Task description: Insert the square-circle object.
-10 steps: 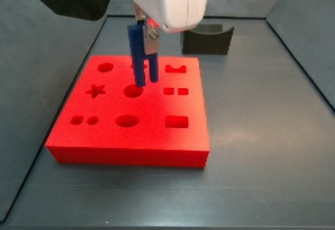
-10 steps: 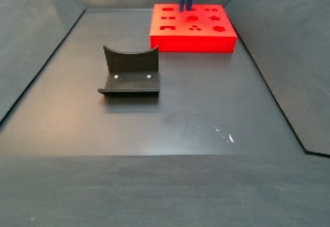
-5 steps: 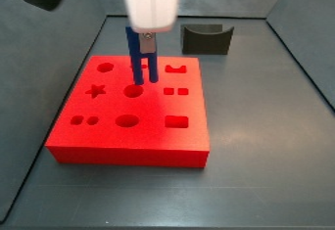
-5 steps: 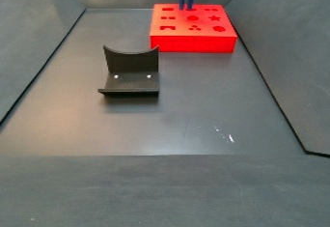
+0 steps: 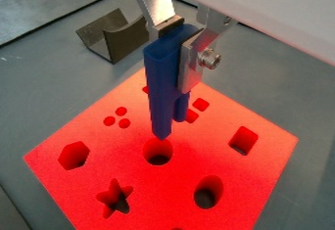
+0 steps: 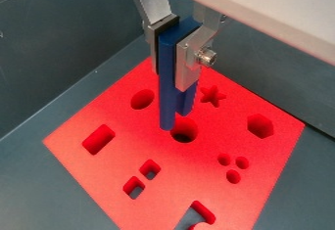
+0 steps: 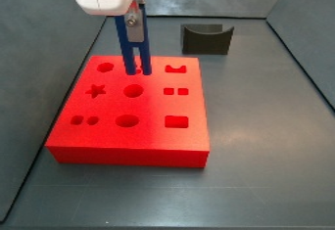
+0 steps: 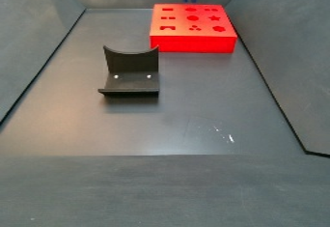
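Above the smooth, matt red plastic block, the gripper with brushed silver metal fingers clamps a glossy blue plastic piece; the dark floor gleams faintly.

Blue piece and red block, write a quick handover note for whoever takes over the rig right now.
End effector: shut on the blue piece, holding it upright above the red block.
Blue piece: its lower end hangs just above a round hole in both wrist views; not in any hole yet.
Red block: on the floor, near the fixture.
Done: piece picked up and carried over the block.
Left: find the matching slot, line up, lower the piece in, open and pull away.
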